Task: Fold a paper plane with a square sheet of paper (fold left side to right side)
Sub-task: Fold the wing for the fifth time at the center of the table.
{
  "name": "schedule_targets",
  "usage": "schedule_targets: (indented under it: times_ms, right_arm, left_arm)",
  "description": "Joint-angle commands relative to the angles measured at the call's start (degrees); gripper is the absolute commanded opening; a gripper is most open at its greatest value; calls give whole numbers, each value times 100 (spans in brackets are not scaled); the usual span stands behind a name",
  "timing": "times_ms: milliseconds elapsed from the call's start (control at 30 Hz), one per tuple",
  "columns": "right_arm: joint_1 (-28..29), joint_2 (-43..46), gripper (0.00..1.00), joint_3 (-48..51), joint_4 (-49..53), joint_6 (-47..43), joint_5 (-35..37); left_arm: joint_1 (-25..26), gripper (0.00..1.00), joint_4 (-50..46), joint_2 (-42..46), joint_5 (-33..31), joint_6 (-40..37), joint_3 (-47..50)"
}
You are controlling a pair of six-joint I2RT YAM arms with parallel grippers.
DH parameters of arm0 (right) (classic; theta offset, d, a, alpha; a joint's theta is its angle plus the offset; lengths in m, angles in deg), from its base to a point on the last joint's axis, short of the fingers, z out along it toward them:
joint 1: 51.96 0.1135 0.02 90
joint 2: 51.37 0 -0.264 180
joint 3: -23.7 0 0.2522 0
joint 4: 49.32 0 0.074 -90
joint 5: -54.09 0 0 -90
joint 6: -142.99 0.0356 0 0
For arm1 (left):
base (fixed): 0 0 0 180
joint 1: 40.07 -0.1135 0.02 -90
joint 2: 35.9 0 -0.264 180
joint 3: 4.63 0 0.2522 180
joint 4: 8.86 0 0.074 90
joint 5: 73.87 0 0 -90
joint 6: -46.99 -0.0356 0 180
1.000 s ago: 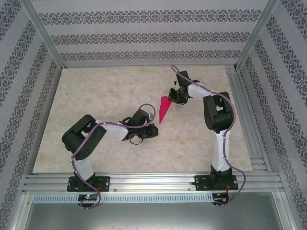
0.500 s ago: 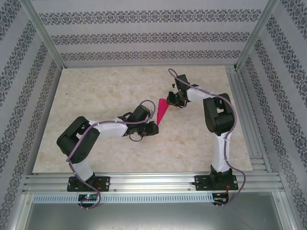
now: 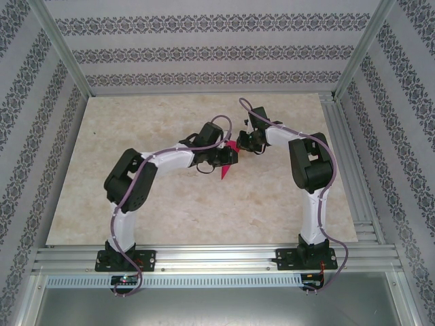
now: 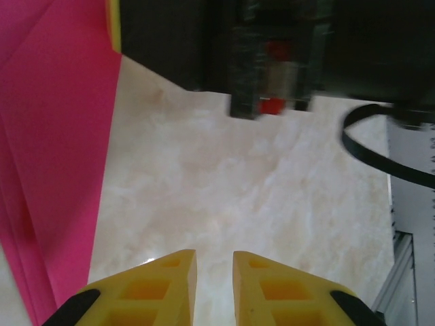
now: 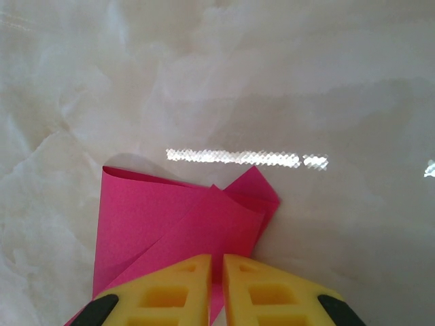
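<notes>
The right gripper (image 5: pixel 217 263) has its yellow fingers drawn almost together. Pink shows in the slit between them, so I judge it pinched on the wide end of the paper. The left gripper (image 4: pixel 215 257) stands a narrow crack apart, with bare table showing through the gap and nothing in it.

The pale, marbled, glossy tabletop (image 3: pixel 136 129) carries the one task item, a thin, bright magenta-pink sheet of paper (image 3: pixel 224 169) folded to a pointed wedge. It lies near the middle of the table between the two claws. Its wide end is at the right gripper (image 3: pixel 242 142) and its tip points toward the near edge. The left gripper (image 3: pixel 230 157) sits over its middle.

My judgement on handling: the sheet is featherlight, limp and slick on this shiny surface, so it will skate unless one end is pinned. A crooked crease would stay in the paper. The best holds look like a free flap or an outer edge, not the thick layered spine.

From overhead the whole layout is plain, but the black left gripper covers the wedge's middle. The right wrist view adds what that hides: the sheet of paper (image 5: pixel 170 217) has overlapping flaps that are slightly lifted, with one corner curling up. The left wrist view shows the sheet of paper (image 4: pixel 54 136) just left of its own fingers rather than between them. Stacked layers are visible along its lower edge, and the dark body of the right arm (image 4: pixel 272 61) stands beyond.
</notes>
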Motion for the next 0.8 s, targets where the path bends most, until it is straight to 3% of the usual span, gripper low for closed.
schedule_targets:
  times_ms: [0,367,767]
  right_arm:
    - [105,8,14,195,249,68,-3]
    - [127,-34,14,90,283,65,-21]
    - [11,-80,14,-240,480,-106,71]
  left_arm:
    - [-130,23,-304,-288,79,-229,-260]
    - [-309,22,-496,-731,-299,-367,-146]
    - [-312,21,51,-807,-188,-171,564]
